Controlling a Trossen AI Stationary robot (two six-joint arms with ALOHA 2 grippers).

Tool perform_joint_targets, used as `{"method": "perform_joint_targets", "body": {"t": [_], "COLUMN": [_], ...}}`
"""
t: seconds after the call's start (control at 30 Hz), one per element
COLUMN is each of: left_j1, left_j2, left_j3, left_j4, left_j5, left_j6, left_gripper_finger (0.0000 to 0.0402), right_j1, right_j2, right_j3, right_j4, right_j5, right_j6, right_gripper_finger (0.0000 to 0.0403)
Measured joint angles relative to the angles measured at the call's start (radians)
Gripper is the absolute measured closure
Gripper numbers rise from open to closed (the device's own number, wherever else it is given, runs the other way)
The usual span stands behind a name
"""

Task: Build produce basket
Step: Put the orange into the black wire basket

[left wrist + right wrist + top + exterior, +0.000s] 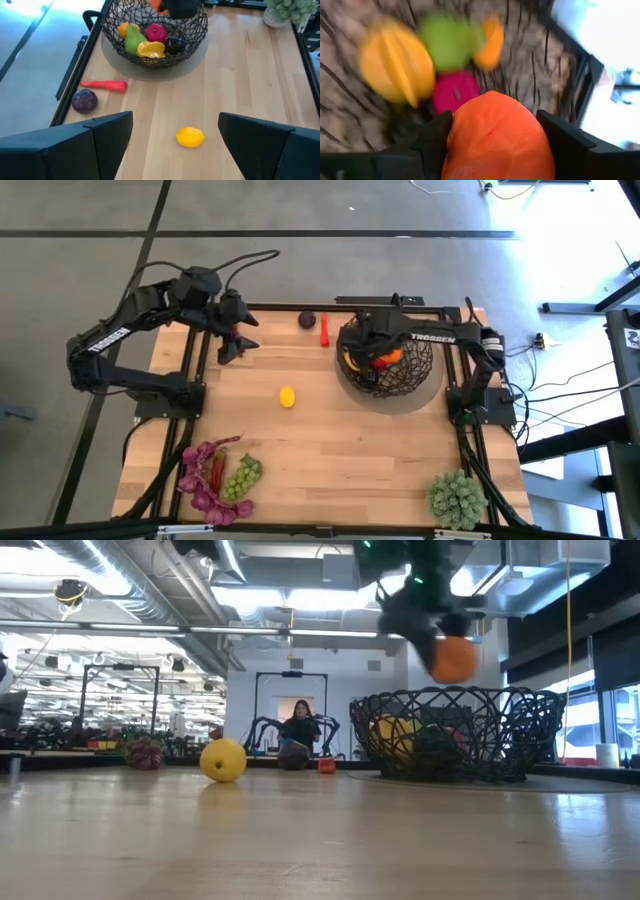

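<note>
Orange [497, 137] pinched in the right hand [440, 635], above the basket [455, 730]

The orange sits between the right hand's two dark fingers, just over the rim of the dark wire basket at the far right of the desk [330, 440]; inside lie a yellow fruit [395, 65], a green one [447, 40] and a red one [455, 92]. A lemon [287, 397] rests mid-desk, a red chilli [324, 328] and a dark purple ball [307, 320] at the far edge, grapes [241, 477] with purple onions [203, 485] near the front left. The left hand [232, 343] hangs spread and empty at the far left
</note>
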Motion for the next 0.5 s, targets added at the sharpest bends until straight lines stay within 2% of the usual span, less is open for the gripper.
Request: {"method": "perform_joint_targets", "body": {"t": [0.27, 0.5], "left_j1": [-0.001, -0.010], "left_j2": [0.080, 0.120], "left_j3": [0.000, 0.000], "left_j4": [0.029, 0.059], "left_j5": [0.003, 0.007], "left_j6": [0.001, 0.004], "left_gripper_finger": [0.0119, 0.0119], "right_j1": [0.013, 0.015], "right_j2": [-0.038, -0.036], "right_j3": [-0.234, -0.396], "right_j4": [0.032, 0.280], "right_j5": [-0.123, -0.199], "right_j6": [0.022, -0.053], "right_gripper_finger": [0.0153, 0.0156]}}
